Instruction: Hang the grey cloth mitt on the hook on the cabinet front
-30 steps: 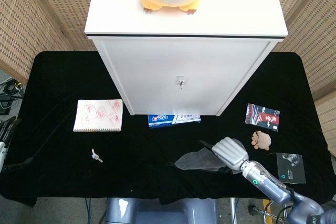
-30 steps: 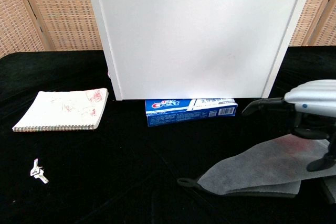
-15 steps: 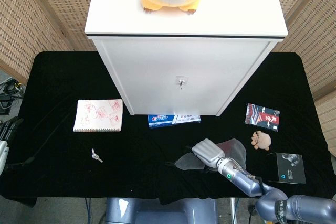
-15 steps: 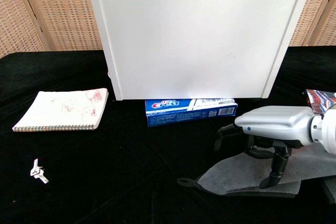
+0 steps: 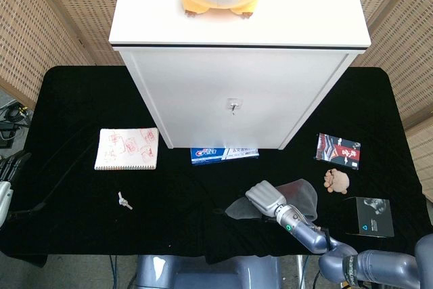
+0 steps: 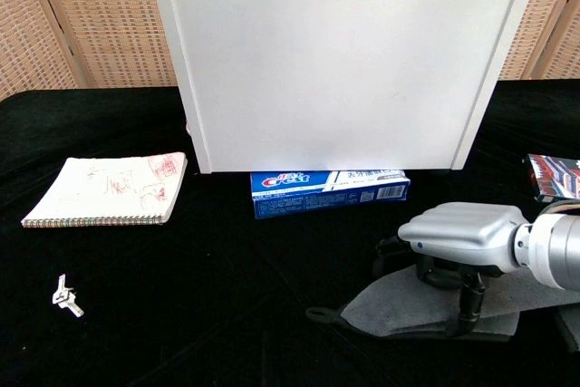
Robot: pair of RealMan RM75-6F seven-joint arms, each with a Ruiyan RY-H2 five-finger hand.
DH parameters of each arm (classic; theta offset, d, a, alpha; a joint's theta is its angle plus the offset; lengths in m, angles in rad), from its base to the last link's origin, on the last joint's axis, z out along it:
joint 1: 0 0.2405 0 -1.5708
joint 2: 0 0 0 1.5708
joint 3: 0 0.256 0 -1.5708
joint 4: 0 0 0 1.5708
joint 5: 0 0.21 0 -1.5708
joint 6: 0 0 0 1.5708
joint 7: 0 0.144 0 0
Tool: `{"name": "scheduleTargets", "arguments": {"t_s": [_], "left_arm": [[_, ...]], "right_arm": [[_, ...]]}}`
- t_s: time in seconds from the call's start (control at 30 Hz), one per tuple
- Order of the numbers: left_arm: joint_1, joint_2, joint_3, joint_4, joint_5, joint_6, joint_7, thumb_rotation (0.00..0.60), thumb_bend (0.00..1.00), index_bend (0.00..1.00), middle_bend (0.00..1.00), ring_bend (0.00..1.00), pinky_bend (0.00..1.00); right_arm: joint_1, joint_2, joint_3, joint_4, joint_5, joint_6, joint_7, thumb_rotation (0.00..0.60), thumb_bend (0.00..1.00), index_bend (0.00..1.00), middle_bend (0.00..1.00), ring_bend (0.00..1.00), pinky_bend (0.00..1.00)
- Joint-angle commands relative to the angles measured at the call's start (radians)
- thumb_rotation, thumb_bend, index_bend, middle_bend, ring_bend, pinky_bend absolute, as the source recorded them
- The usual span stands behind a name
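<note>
I've got the right hand (image 6: 460, 240) sitting palm-down on the grey cloth mitt (image 6: 426, 304), which lies flat on the black bench (image 5: 74, 99) in front of the white cabinet (image 5: 237, 93), a bit right of its middle. The fingers (image 6: 468, 298) are curled down with the tips touching the cloth, but I can't tell whether they've actually pinched any of it. The mitt's little black loop (image 6: 323, 315) sticks out on its cabinet-left end. The hook (image 5: 233, 106) is up on the cabinet front, well apart from the mitt. A toothpaste box (image 6: 329, 191) lies against the cabinet's base, just behind the mitt. My left hand (image 5: 8, 170) is barely visible, far left of the cabinet, so I can't tell how its fingers are set.
</note>
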Motion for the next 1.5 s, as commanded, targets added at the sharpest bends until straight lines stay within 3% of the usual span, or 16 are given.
{"name": "scheduleTargets", "arguments": {"t_s": [0.03,0.2,0.37,0.67,1.0,1.17,1.5], "left_arm": [[-0.001,0.0,0.001,0.0,0.001,-0.001,0.0,0.6,0.0,0.0,0.0,0.0,0.0],[0.0,0.002,0.001,-0.001,0.002,0.001,-0.005,0.6,0.0,0.0,0.0,0.0,0.0],[-0.001,0.002,0.002,-0.001,0.003,0.0,-0.005,0.6,0.0,0.0,0.0,0.0,0.0],[0.001,0.004,0.003,-0.005,0.007,0.005,-0.008,0.6,0.0,0.0,0.0,0.0,0.0],[0.007,0.012,0.01,-0.011,0.029,0.021,-0.023,0.6,0.0,0.0,0.0,0.0,0.0],[0.011,0.015,0.012,-0.013,0.037,0.031,-0.029,0.6,0.0,0.0,0.0,0.0,0.0],[0.01,0.015,0.012,-0.016,0.037,0.031,-0.024,0.6,0.0,0.0,0.0,0.0,0.0]], "right_arm": [[-0.002,-0.016,-0.008,0.015,0.023,0.013,-0.017,0.6,0.28,0.35,0.95,0.97,1.0],[-0.01,-0.035,-0.011,0.034,0.043,0.035,-0.019,0.6,0.38,0.63,0.97,0.99,1.0],[-0.025,-0.036,-0.005,0.027,0.033,0.058,0.03,0.6,0.48,0.74,0.98,0.99,1.0],[-0.063,0.041,0.03,-0.074,-0.063,0.126,0.218,0.6,0.55,0.78,0.99,1.0,1.0],[-0.119,0.226,0.133,-0.281,-0.147,0.261,0.481,0.6,0.59,0.81,1.0,1.0,1.0],[-0.16,0.265,0.174,-0.305,-0.21,0.4,0.485,0.6,0.61,0.83,1.0,1.0,1.0],[-0.201,0.248,0.236,-0.312,-0.227,0.594,0.309,0.6,0.63,0.85,1.0,1.0,1.0]]}}
